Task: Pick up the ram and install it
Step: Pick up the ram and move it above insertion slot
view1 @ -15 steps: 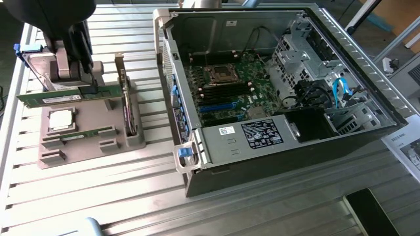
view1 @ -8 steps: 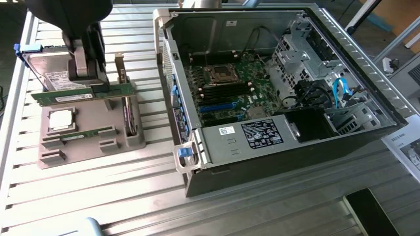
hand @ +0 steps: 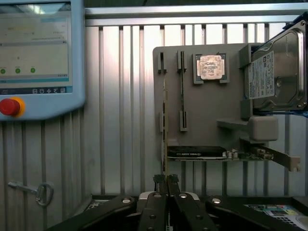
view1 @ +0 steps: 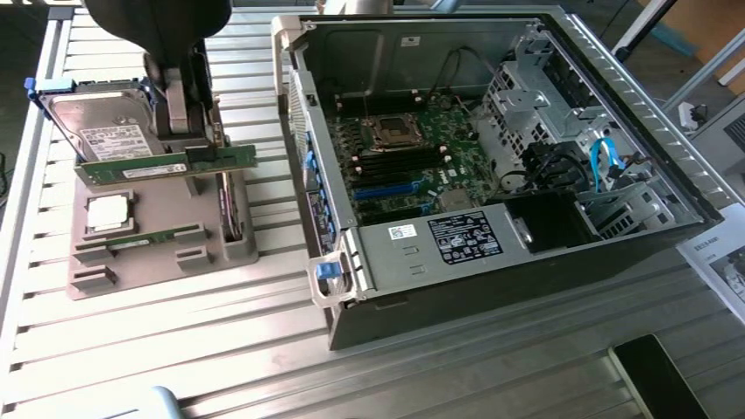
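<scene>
Fingers (hand: 155, 207) tight on ram (view1: 163, 164) — slatted metal table (view1: 466, 367), grey tray (view1: 174, 209)

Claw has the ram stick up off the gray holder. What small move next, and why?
Probably carry it toward the exterior view's right, over the open case. The claw is shut on the ram, held above the gray holder, while the motherboard's memory slots sit inside the case, well apart from it.
</scene>
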`<state>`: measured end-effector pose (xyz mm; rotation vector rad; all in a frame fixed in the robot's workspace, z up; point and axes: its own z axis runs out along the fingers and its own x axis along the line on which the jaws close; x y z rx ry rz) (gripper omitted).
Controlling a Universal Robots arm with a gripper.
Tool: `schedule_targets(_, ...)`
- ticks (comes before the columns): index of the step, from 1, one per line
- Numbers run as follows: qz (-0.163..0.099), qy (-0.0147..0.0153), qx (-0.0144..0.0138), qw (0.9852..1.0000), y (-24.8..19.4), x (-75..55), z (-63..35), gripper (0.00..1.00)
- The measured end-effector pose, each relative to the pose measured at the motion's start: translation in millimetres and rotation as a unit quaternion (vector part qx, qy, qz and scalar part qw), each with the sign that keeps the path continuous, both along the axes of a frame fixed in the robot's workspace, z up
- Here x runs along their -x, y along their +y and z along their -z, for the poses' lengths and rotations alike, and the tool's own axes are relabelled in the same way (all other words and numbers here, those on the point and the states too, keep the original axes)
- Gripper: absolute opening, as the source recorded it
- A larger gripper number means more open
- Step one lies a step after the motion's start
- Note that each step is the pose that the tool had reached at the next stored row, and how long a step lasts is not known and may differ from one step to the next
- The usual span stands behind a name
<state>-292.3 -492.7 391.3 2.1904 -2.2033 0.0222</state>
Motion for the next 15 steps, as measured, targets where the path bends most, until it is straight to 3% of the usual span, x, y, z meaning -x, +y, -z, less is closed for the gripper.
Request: schedule_targets(15, 0.000, 0.0000, 0.0000, 1.0000, 0.0, -34.4, 0.0, 0.12)
